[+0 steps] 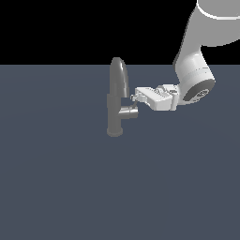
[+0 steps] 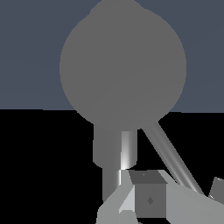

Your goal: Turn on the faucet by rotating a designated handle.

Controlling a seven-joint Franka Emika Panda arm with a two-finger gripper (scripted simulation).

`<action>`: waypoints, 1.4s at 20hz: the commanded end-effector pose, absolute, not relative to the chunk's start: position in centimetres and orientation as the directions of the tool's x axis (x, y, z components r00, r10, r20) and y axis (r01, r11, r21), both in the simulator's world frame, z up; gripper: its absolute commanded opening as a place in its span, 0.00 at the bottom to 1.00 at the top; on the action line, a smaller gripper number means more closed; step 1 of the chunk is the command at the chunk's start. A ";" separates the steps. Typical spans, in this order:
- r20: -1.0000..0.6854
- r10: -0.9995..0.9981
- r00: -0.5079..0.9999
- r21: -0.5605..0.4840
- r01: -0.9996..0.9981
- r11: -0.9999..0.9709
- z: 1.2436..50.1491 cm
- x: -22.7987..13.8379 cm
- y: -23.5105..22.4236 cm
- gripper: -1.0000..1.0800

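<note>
The small grey brushed-metal faucet (image 1: 116, 101) is standing upright on the flat slate-blue floor (image 1: 56, 187), its short horizontal cylindrical handle (image 1: 127, 112) jutting toward the exterior view's right. The white arm's gripper (image 1: 135, 101) is reaching in from that side, its fingertips sitting at the handle's end; whether they are gripping it cannot be told.

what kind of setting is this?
Likely a bare simulated test scene, not a real kitchen: a lone faucet on a flat blue-grey floor, a black void behind, and the gripper at its handle.
</note>
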State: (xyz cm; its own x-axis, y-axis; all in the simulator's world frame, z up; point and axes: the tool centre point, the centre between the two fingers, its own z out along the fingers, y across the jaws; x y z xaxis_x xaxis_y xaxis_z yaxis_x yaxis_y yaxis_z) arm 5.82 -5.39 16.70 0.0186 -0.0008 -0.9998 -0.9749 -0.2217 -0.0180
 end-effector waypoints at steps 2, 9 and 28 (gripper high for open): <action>-1.000 0.001 0.007 -0.007 -0.975 -0.224 15.8 4.6 -5.8 0.00; -1.000 0.001 0.006 -0.006 -0.975 -0.224 14.6 2.6 -6.3 0.00; -0.999 0.006 0.034 -0.034 -0.972 -0.232 10.3 2.0 -6.3 0.00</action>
